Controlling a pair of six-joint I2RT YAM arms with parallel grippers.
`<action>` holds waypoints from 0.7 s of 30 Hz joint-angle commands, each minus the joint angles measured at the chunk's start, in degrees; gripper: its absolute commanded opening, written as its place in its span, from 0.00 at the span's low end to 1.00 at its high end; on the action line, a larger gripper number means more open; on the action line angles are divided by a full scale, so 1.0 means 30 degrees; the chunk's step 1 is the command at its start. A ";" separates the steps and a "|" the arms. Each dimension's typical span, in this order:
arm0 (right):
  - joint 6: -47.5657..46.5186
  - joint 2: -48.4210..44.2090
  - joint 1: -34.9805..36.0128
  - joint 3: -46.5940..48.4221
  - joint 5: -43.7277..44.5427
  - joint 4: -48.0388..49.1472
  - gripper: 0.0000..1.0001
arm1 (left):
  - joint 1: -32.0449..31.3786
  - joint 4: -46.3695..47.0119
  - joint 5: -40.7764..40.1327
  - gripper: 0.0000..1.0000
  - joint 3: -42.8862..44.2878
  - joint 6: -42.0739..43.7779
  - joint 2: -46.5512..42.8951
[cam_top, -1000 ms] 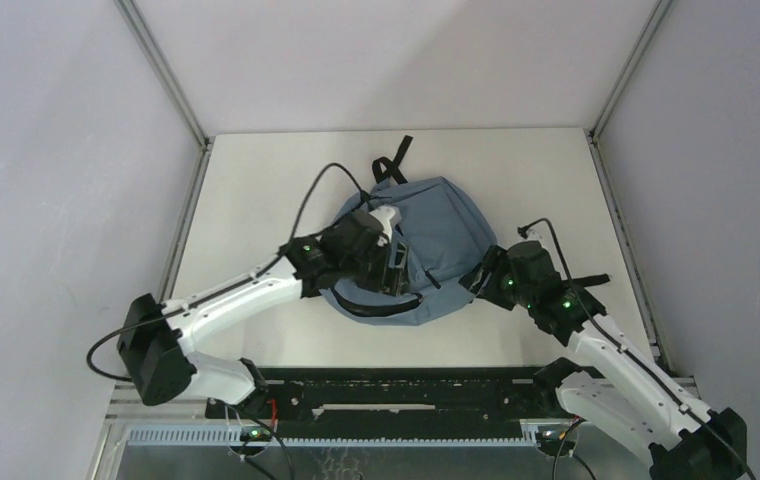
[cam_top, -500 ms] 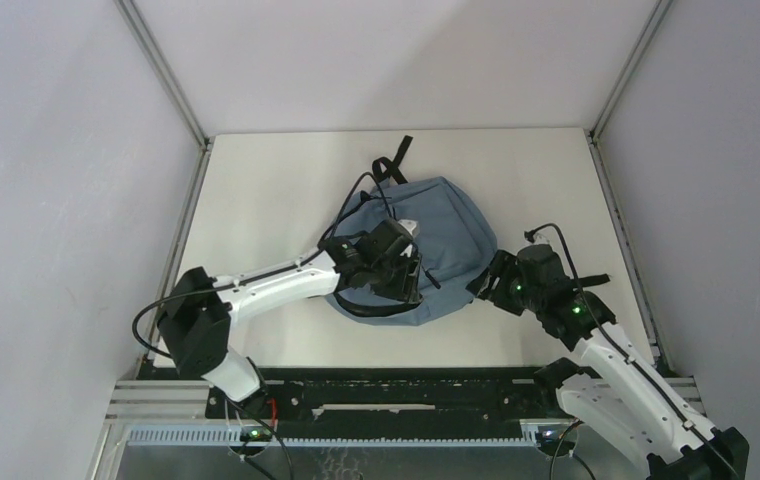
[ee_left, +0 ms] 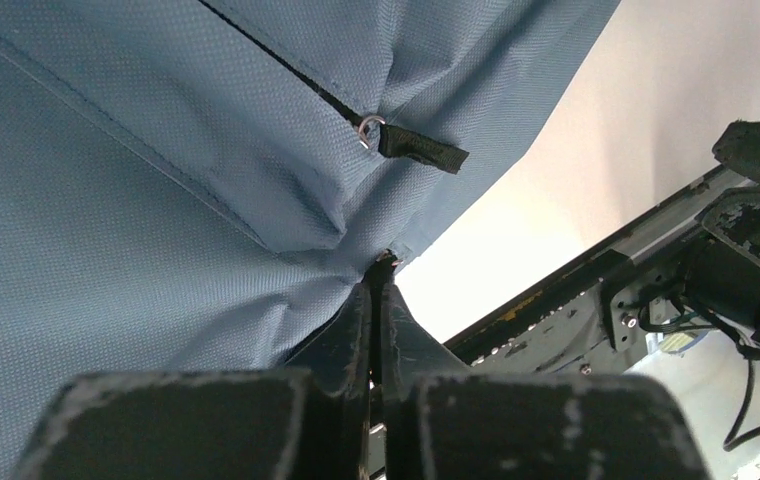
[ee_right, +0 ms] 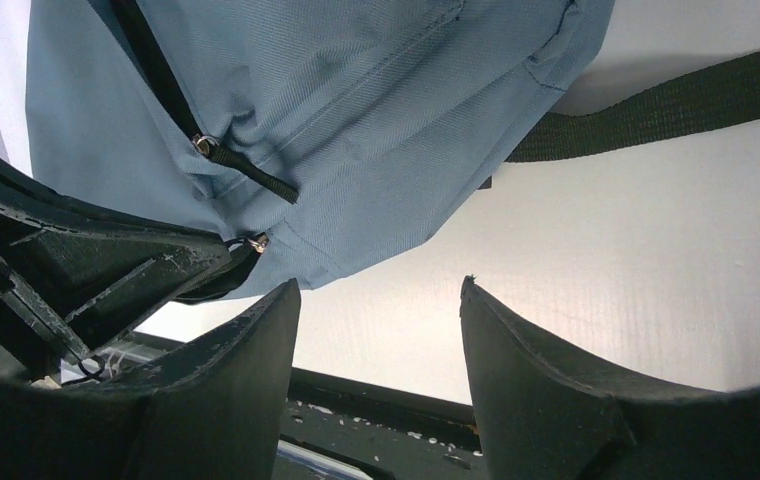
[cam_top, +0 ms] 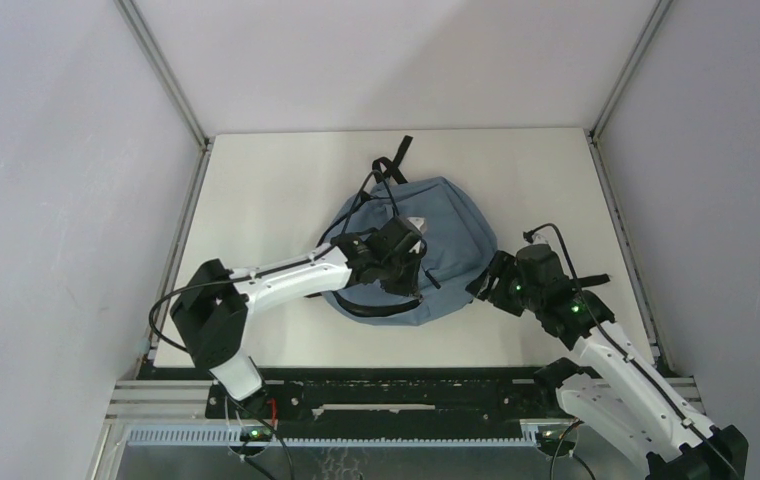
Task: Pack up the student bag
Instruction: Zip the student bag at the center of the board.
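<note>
Left claw (ee_left: 380,285) clenched on the student bag (cam_top: 451,230) at 6 o'clock, right claw (ee_right: 378,290) released: opening step, likely requiring a tug on the zipper pull (ee_left: 418,149) next.

Left arm (cam_top: 286,280) over student bag (cam_top: 451,225); right arm (cam_top: 606,345) beside it.

The white-and-black left arm (cam_top: 281,280) reaches forward and rightward. Its black 2-finger left gripper (ee_left: 380,268) is pinched closed on a zipper pull of the dusty-blue fabric backpack (ee_left: 106,200). The right arm (cam_top: 611,350) angles forward-left, with the right gripper (ee_right: 381,290) spread and holding nothing.
</note>
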 commanded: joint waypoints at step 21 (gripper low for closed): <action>1.0264 0.6760 0.1469 -0.0727 -0.1868 0.7366 0.70 | -0.0085 0.2819 0.1989 0.00 -0.3578 0.0122 -0.3872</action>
